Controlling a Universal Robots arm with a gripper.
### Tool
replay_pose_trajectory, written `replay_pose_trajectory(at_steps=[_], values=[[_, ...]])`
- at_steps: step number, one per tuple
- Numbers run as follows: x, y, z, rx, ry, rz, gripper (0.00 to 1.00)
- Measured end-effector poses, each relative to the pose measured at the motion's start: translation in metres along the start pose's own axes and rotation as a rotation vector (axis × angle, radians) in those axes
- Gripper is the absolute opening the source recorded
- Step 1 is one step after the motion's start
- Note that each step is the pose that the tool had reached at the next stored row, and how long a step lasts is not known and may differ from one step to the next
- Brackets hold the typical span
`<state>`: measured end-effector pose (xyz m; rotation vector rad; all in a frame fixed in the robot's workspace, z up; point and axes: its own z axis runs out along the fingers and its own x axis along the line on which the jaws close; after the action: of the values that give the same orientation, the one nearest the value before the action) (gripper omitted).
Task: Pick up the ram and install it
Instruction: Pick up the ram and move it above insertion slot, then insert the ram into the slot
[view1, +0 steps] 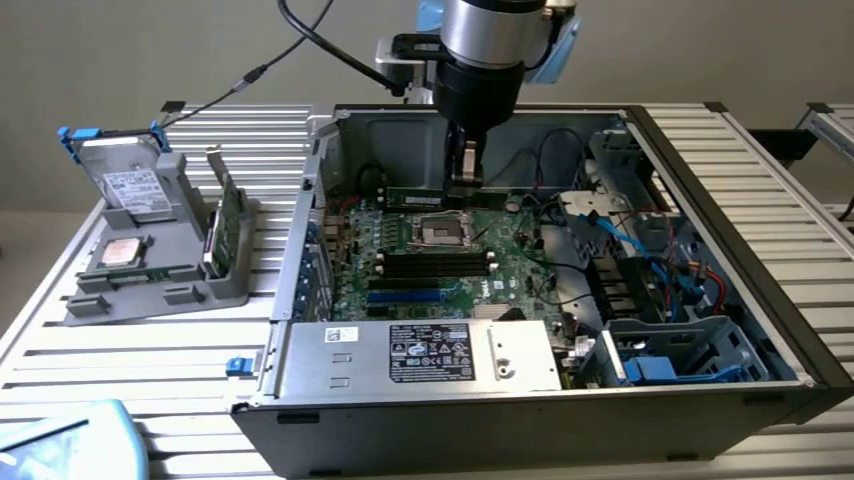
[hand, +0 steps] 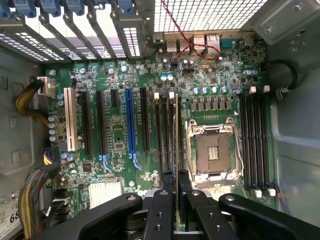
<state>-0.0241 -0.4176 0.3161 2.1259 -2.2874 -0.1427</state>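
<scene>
- The gripper hangs over the open computer case, its fingers drawn close together and clamped on the ram.
- In the wrist view the ram shows edge-on as a thin line between the two fingers. It runs along the memory slots, on the side of the processor socket that faces the expansion slots.
- I cannot tell whether the ram touches a slot or is held above the motherboard.
- One expansion slot is blue and another is white; none of the print on the board except the Dell logo can be read.
- A white label at the edge of the wrist view shows the digits "68"; the rest is cut off.
- The power supply at the near side of the case carries a black label with white print and small marks, too small to read, and a white sticker beside it.
- On the tabletop, at the exterior view's left of the case, stands a grey holder.
- The holder carries a grey drive whose white label is unreadable, a square silver processor chip and an upright green board.
</scene>
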Motion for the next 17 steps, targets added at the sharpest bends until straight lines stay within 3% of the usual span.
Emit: replay_pose_trajectory(at_steps=[13,17], values=[[0.0000,0.0000,0.0000,0.0000,0.0001,0.000,0.15],[0.0002,-0.0005,0.0060,0.0001,-0.0001,0.000,0.15]])
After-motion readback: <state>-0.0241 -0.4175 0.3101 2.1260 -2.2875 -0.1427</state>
